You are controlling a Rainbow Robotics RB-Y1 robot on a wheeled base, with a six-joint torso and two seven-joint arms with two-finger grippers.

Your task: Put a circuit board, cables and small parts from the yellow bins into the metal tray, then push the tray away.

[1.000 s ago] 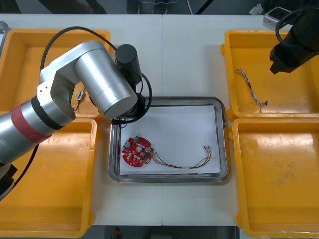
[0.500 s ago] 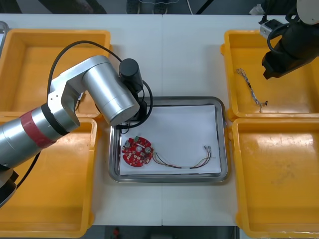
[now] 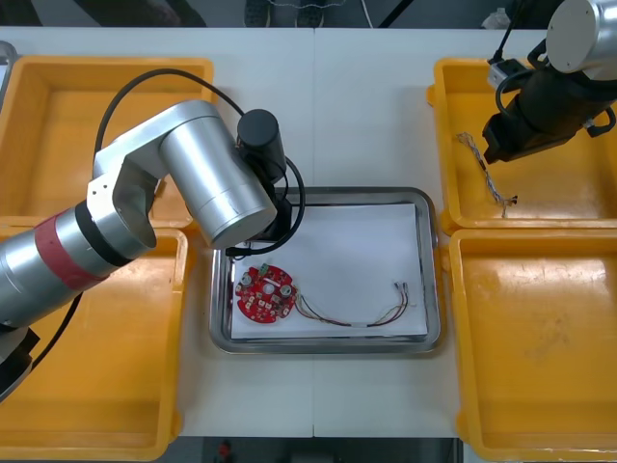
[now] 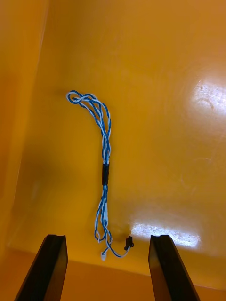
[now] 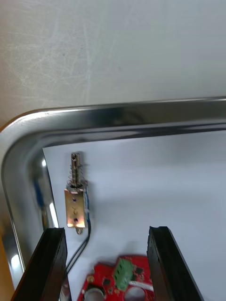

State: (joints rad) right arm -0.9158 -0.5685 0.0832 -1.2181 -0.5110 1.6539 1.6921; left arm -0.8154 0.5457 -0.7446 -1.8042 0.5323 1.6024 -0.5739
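Note:
My left gripper (image 5: 108, 265) stands open over the far-left corner of the metal tray (image 5: 117, 117), with nothing between its fingers. A small metal part (image 5: 76, 200) with black wires lies on the tray's white inside, just beyond the left finger. The round red circuit board (image 3: 265, 292) and a red and yellow cable (image 3: 362, 313) lie in the tray (image 3: 434, 280). My right gripper (image 4: 108, 268) hangs open above a twisted blue and white cable (image 4: 102, 160) on the floor of the far right yellow bin (image 3: 564, 198); the cable (image 3: 487, 174) lies clear of the fingers.
My silver left arm (image 3: 193, 174) covers the tray's far-left corner and part of the far left bin (image 3: 58, 106). The near left bin (image 3: 106, 367) and near right bin (image 3: 540, 347) flank the tray.
My left gripper has opened and let go of the small metal part, which now lies in the tray. My right arm has come leftward and lower over the blue and white cable.

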